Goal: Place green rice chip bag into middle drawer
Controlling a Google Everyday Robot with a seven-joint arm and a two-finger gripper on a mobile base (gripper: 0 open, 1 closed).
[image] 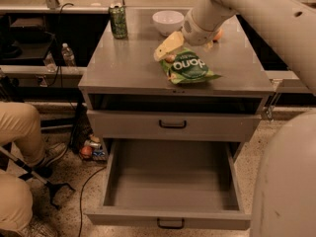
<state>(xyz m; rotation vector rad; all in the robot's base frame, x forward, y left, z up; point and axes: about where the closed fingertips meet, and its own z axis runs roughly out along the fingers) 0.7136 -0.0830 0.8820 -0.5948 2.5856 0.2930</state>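
The green rice chip bag (191,68) lies flat on the cabinet top (128,68), right of centre, its white letters facing up. My gripper (168,46) is at the bag's upper left corner, right at its edge, with the pale arm reaching in from the upper right. The middle drawer (173,184) is pulled out wide open below, a bare grey box with a black handle (170,224) at its front edge.
A green drink can (117,20) and a white bowl (168,22) stand at the back of the top. A closed drawer front (173,125) sits above the open one. A seated person's legs (19,147) are at the left, with cables and small items on the floor.
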